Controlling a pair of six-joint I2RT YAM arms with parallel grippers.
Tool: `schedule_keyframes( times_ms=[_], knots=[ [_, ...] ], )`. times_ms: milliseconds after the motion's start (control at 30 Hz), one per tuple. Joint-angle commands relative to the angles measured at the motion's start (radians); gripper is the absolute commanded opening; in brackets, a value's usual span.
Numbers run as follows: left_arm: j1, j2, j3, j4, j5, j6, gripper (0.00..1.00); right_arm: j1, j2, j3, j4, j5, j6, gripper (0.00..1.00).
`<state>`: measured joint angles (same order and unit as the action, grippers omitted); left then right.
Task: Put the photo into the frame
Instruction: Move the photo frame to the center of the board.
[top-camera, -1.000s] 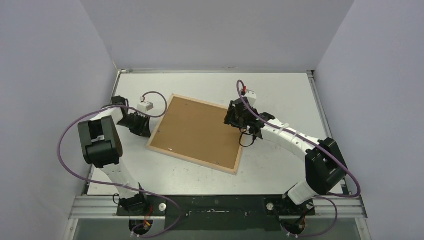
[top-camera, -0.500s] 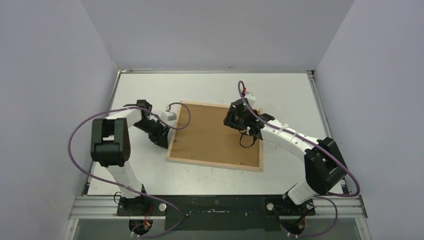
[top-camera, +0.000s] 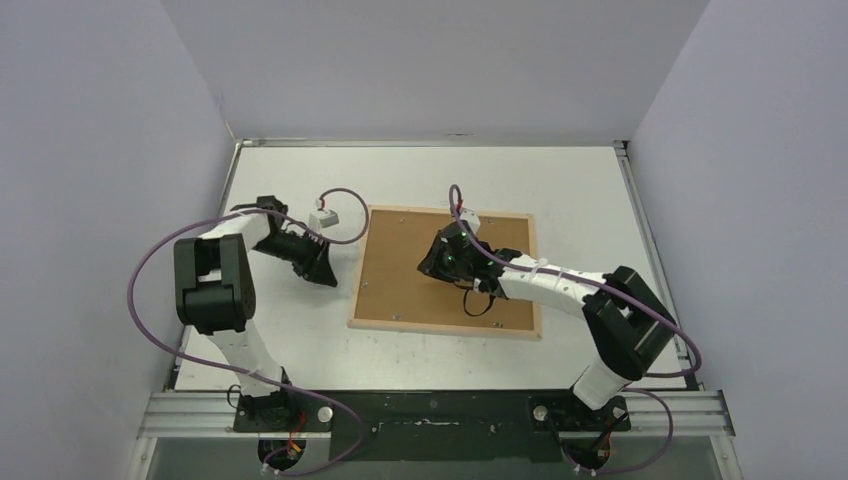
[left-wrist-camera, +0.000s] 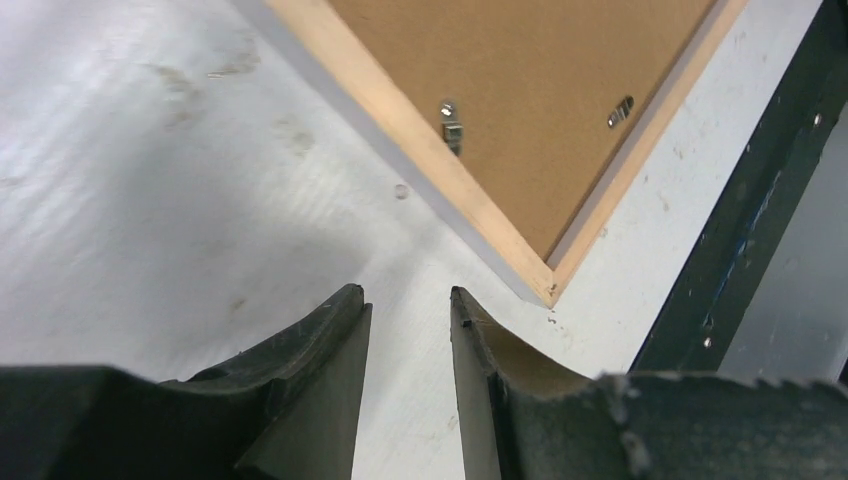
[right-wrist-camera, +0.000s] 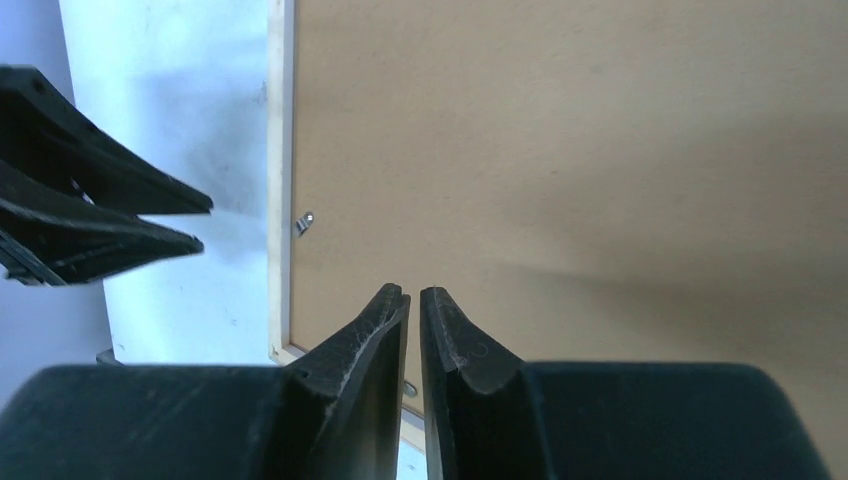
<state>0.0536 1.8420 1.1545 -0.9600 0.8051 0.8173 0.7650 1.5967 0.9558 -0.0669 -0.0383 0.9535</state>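
Frame (top-camera: 446, 331), pale wood w/ thin bars, is lying flat on table (top-camera: 280, 340), brown backing panel (top-camera: 400, 270) facing up. R gripper (right-wrist-camera: 413, 292) is hovering over frame's panel, jaws nearly closed, empty. L gripper (left-wrist-camera: 405, 295) is sitting just left of frame, jaws apart, empty. Wrist cams are showing metal clips (left-wrist-camera: 452, 125) at frame's inner edge, mere dots from top.

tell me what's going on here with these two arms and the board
The frame lies back up on the table with its brown backing panel in it. The right claw is nearly closed over the panel, holding nothing. The left claw is open and empty beside the frame's left edge. No photo is in view.
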Motion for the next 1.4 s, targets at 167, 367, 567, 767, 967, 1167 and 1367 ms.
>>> schedule_keyframes(
  times_ms=[167, 367, 567, 767, 967, 1167, 1367],
  knots=[
    [0.022, -0.046, 0.013, 0.097, 0.089, -0.158, 0.34, 0.081, 0.162, 0.096, 0.189, -0.063, -0.054, 0.16],
    [0.026, -0.013, -0.001, 0.231, 0.067, -0.348, 0.33, 0.136, 0.137, 0.02, 0.336, 0.005, -0.135, 0.05],
    [0.02, 0.018, -0.007, 0.267, 0.105, -0.442, 0.33, 0.206, 0.107, -0.12, 0.631, 0.133, -0.085, 0.05],
    [0.007, 0.044, -0.009, 0.316, 0.107, -0.532, 0.31, 0.2, 0.101, -0.167, 0.673, 0.168, -0.007, 0.07],
    [-0.003, 0.06, 0.028, 0.347, 0.102, -0.583, 0.34, 0.129, -0.139, -0.109, 0.217, 0.473, -0.131, 0.21],
    [-0.035, 0.068, 0.047, 0.421, 0.055, -0.643, 0.43, -0.126, -0.307, -0.112, -0.066, 0.555, -0.199, 0.72],
    [-0.046, 0.066, 0.032, 0.471, 0.037, -0.677, 0.46, -0.406, -0.288, -0.142, -0.085, 0.316, -0.238, 0.96]
  ],
)
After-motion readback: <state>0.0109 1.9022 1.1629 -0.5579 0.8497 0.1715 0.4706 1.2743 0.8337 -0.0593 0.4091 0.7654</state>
